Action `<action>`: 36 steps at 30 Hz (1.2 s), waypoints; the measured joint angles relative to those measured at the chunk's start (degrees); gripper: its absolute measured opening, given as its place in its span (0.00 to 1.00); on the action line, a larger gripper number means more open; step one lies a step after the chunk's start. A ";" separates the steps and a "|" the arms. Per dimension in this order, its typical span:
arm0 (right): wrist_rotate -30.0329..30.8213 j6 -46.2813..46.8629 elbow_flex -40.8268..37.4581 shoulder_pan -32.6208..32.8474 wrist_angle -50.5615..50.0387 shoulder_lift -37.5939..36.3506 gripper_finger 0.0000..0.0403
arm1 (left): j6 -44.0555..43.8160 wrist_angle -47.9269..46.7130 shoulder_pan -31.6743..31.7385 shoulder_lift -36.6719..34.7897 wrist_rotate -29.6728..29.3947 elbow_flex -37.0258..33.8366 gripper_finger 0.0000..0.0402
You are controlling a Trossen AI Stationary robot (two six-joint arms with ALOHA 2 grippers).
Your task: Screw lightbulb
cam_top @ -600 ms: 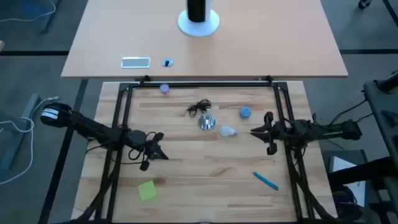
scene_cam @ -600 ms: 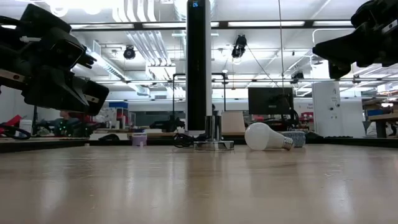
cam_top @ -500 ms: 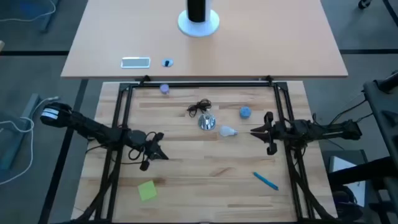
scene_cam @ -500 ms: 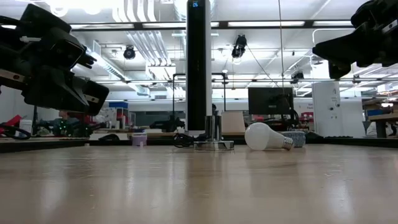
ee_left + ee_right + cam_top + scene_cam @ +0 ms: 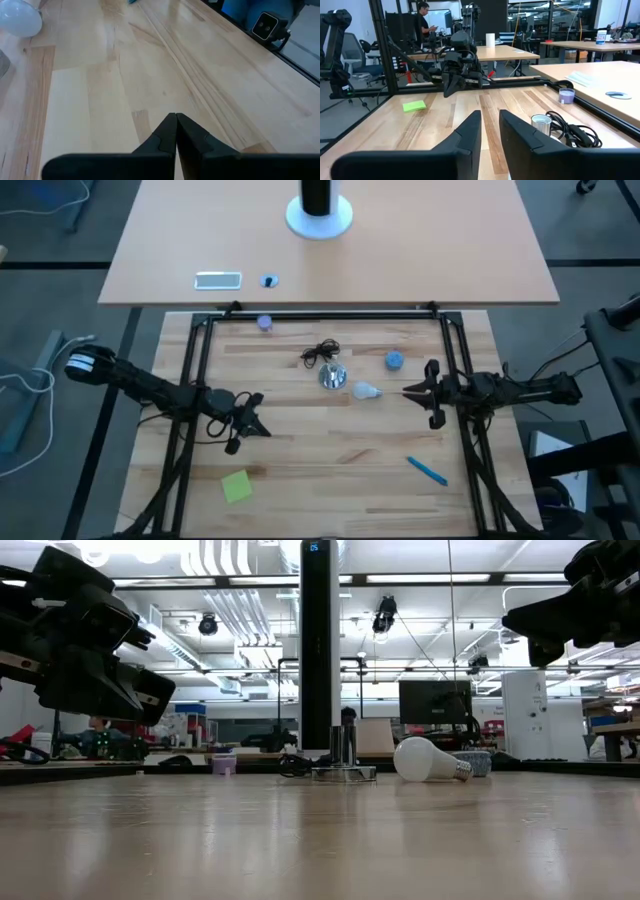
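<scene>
The white lightbulb (image 5: 367,391) lies on its side on the wooden table, its greyish base toward the table's right; it also shows in the low view (image 5: 428,760) and in the left wrist view (image 5: 20,20). The silver socket (image 5: 332,377) stands just left of it, its black cord (image 5: 322,353) behind it. My left gripper (image 5: 252,422) hovers shut and empty at the table's left, above the wood (image 5: 176,116). My right gripper (image 5: 410,391) hovers right of the bulb, pointing at it, its fingers a narrow gap apart (image 5: 490,117) and empty.
A blue cap (image 5: 394,360) lies far-right of the socket. A purple cup (image 5: 264,323) stands at the far edge. A green note (image 5: 237,486) lies near left and a blue pen (image 5: 427,470) near right. A black frame (image 5: 320,313) borders the table. A person (image 5: 422,15) stands in the room beyond.
</scene>
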 joint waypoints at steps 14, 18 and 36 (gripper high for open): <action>0.02 0.00 0.02 -0.01 0.01 0.02 0.15 | 0.01 0.01 0.00 0.00 0.00 0.00 0.00; 0.00 0.00 0.02 0.00 0.01 0.00 0.16 | -0.01 0.01 0.01 0.00 0.00 0.00 0.00; 0.00 0.02 0.00 0.01 0.04 0.00 0.12 | -4.92 16.90 0.06 0.00 -9.61 0.00 0.00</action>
